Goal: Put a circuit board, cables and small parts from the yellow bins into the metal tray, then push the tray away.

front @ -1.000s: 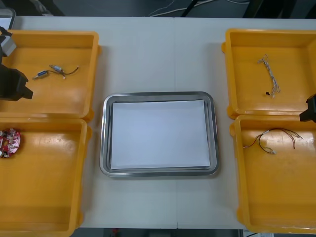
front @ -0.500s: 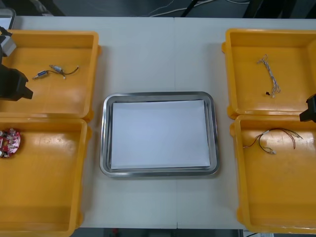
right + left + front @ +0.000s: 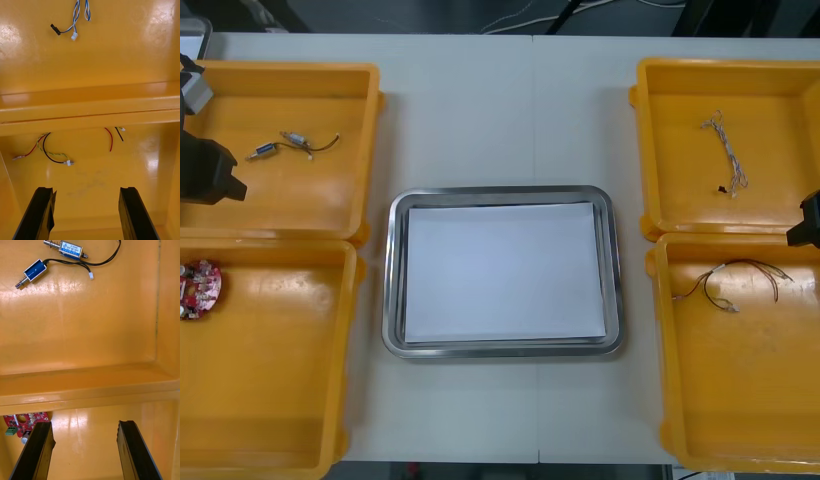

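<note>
At the left edge of the desk (image 3: pixel 500 110): the left gripper (image 3: pixel 84 425) hangs over the two left bins, by the walls where they meet. Its fingers (image 3: pixel 33 453) are spread wide apart, with bare bin floor between them.
Just beside those fingers: a round red board (image 3: pixel 23 422) lies flat in the near left bin (image 3: pixel 270 380), in its far left corner, touching neither finger.
Beyond the meeting walls: two small metal parts (image 3: pixel 56 255) with blue bodies lie side by side near the middle of the far left bin (image 3: pixel 300 200). A thin black cable (image 3: pixel 108 257) runs from them.
At the right edge of the desk: the right gripper (image 3: pixel 86 189) hangs over the two right bins, also by their meeting walls. Its fingers (image 3: pixel 137 213) are likewise held wide apart, with bin floor between them.
Ahead of those fingers: a red, yellow and black cable (image 3: pixel 47 152) lies loose in the near right bin (image 3: pixel 740 400), close to its far wall, its ends curling apart.
Beyond those walls: a twisted blue and white cable (image 3: pixel 77 18) lies in the far right bin (image 3: pixel 700 200), toward the middle of its floor.
Middle of the desk: the metal tray (image 3: pixel 392 270) sits flat between the left and right bins, apart from all four, its inside white from rim to rim.
Board, cables and parts: each lies in its bin, well apart from the tray.
</note>
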